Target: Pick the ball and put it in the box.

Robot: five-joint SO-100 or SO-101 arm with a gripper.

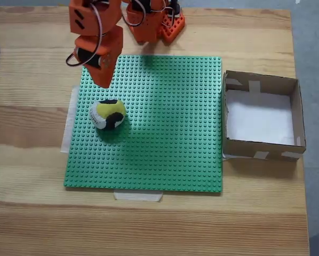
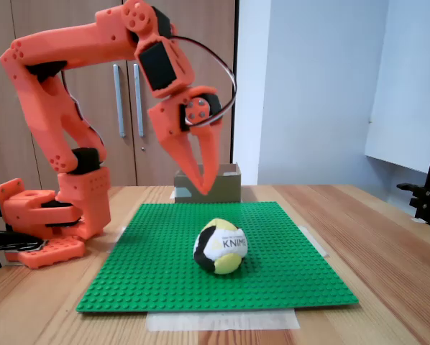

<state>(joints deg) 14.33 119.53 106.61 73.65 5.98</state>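
Orange end effector (image 2: pixel 200 188) hung above the green studded mat (image 1: pixel 165 133), fingers closed and gripping nothing, apparently just behind the ball (image 2: pixel 221 246). That ball (image 1: pixel 108 114) sat on the mat, well apart from the box (image 1: pixel 297 117) on the surface. It looked soft and light, likely to give under pressure; squeezing across its middle seemed safest. Its arm arched high, wrist pitched downward.

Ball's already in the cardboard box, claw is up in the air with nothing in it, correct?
Not quite. The ball is not in the box; it sits on the green studded baseplate, as a fixed view from above shows, and the box beside the plate holds nothing. The rest stands: the claw hangs above the plate with nothing between its fingers.
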